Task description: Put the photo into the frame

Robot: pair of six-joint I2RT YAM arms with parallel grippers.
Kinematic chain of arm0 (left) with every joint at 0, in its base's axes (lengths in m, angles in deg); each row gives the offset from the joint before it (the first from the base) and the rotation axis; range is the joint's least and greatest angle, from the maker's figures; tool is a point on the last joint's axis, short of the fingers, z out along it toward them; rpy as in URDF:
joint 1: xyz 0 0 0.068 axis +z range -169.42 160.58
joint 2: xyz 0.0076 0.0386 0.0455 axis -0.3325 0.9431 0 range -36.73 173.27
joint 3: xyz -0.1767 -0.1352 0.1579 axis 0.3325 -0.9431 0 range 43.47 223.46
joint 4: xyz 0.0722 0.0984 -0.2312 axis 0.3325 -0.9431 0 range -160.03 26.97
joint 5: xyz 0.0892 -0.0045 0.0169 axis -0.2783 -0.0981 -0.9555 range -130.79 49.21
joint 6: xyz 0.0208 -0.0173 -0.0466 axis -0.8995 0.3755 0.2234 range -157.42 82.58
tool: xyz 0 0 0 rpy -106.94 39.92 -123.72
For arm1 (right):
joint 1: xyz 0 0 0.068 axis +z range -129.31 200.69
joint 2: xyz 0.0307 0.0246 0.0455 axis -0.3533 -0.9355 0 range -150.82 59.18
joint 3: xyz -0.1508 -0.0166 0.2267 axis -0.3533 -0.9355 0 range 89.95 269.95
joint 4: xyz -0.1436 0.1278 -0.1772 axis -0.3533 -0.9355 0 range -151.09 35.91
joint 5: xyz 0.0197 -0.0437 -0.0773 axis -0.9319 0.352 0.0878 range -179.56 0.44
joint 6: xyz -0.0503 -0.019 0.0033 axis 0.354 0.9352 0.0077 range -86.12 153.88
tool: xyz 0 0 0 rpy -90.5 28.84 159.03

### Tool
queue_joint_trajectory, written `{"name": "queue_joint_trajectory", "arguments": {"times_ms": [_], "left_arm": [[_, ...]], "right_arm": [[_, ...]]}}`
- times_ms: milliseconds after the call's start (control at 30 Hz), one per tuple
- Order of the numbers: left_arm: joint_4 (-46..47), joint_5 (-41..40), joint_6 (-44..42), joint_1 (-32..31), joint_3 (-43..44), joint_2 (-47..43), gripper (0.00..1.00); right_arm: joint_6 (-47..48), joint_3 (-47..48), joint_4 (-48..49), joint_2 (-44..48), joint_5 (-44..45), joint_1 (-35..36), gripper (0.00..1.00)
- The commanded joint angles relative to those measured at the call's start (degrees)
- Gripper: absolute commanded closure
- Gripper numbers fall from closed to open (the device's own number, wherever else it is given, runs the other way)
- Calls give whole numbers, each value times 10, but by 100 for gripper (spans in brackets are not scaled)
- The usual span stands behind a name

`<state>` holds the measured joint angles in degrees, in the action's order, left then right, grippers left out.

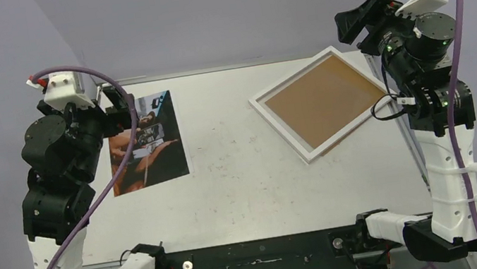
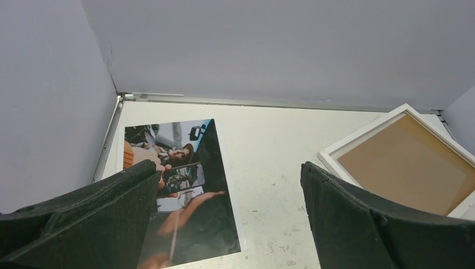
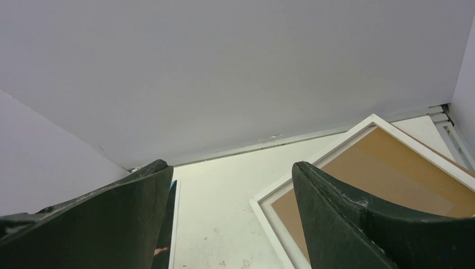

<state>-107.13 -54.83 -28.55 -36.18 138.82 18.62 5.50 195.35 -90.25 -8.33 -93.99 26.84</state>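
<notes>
The photo (image 1: 147, 141) lies picture side up at the table's left, dark with orange and blue tones. My left gripper (image 1: 126, 108) hovers over its far left part, open and empty. In the left wrist view the photo (image 2: 185, 190) runs under the left finger and the gripper (image 2: 227, 168) has a wide gap. The frame (image 1: 283, 130), its white rim up, lies turned at the far right, and a brown board (image 1: 323, 100) fills its opening. My right gripper (image 1: 346, 25) is raised by the frame's far right corner, open and empty. The right wrist view (image 3: 229, 166) shows the frame (image 3: 341, 144) below.
The white table (image 1: 242, 177) has scuff marks in the middle. Grey walls close in the back and both sides. The frame (image 2: 364, 134) lies near the right wall. A sliver of the photo (image 3: 174, 216) shows beside the right gripper's left finger.
</notes>
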Motion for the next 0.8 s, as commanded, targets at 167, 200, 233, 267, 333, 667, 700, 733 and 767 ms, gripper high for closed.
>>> {"name": "queue_joint_trajectory", "arguments": {"times_ms": [167,200,233,267,333,667,700,733,767], "left_arm": [[77,46,37,-2,-146,0,3],[75,57,46,-2,-160,7,3],[75,73,54,-2,-173,14,3],[79,92,63,-2,-189,21,3],[93,132,88,-2,-220,32,3],[245,121,191,-3,-342,76,3],[250,101,203,-3,-343,83,3],[250,83,215,-3,-342,90,3],[251,71,225,-3,-341,97,3]], "right_arm": [[10,-64,-31,-6,-26,3,18],[18,-72,-42,-13,-30,3,18],[28,-82,-53,-22,-30,4,18],[37,-90,-66,-31,-27,8,18],[59,-114,-82,-51,-14,22,18],[107,-264,-12,-140,41,130,22],[107,-278,-1,-150,54,141,24],[107,-289,3,-163,59,152,26],[108,-290,4,-179,57,160,28]]}}
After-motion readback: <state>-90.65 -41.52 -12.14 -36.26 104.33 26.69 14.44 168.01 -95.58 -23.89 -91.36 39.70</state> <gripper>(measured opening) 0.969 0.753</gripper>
